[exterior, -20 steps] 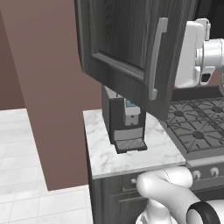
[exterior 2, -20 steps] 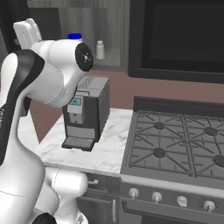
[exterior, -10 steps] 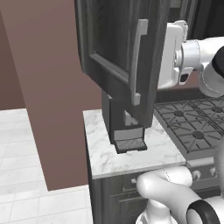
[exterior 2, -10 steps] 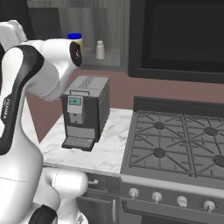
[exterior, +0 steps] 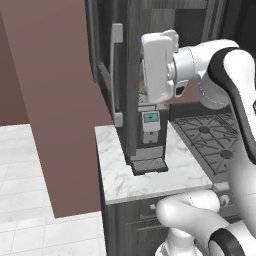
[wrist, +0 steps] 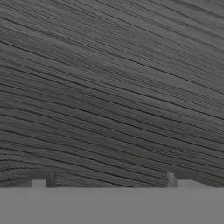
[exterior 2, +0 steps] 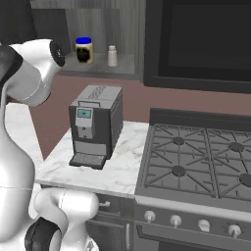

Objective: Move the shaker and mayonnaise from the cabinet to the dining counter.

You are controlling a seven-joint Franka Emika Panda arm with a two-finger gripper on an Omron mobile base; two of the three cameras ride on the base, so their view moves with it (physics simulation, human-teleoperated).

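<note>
My gripper (wrist: 107, 181) stands wide open, empty, seemingly pushing the cabinet (exterior: 107, 75) door, exposing the mayonnaise (exterior 2: 84, 50) and shaker (exterior 2: 112, 56).

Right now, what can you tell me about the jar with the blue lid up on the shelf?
The mayonnaise is a short round jar with a bright blue lid, creamy stuff inside and a dark band around its middle. It stands upright on the grey shelf of the open cabinet, above the coffee machine. The little pale shaker stands beside it, with a gap between them. Nothing is touching the jar except the shelf.
</note>
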